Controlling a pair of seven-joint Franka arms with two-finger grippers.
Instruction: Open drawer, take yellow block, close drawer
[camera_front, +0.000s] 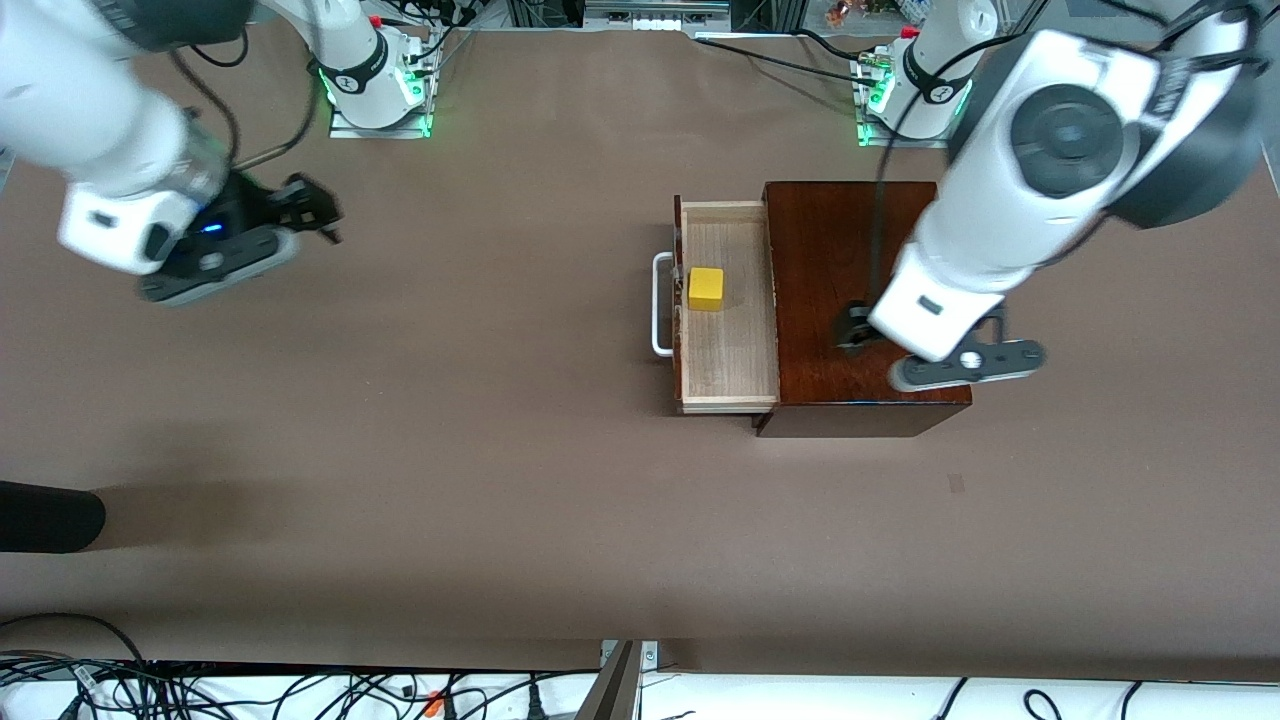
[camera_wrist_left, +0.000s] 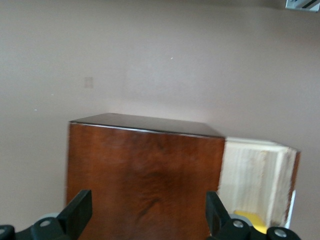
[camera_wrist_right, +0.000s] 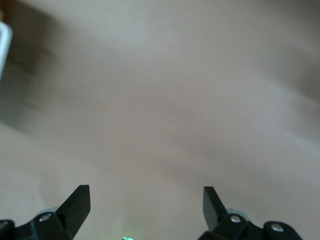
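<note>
Since the yellow block (camera_front: 706, 288) sat loose in the open drawer (camera_front: 728, 340) at mid-frame, it looked light, rigid and best pinched across flat sides, while the left hand (camera_wrist_left: 150, 212) over the box (camera_front: 850, 300) and the right hand (camera_front: 318, 212) at upper left gaped empty.

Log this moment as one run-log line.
drawer: open | yellow block: in drawer | left claw: open, over wooden box | right claw: open, over bare table

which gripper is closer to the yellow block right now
Left. The left gripper is over the dark box beside the open drawer holding the yellow block; the right gripper is over bare table toward the right arm's end.
</note>
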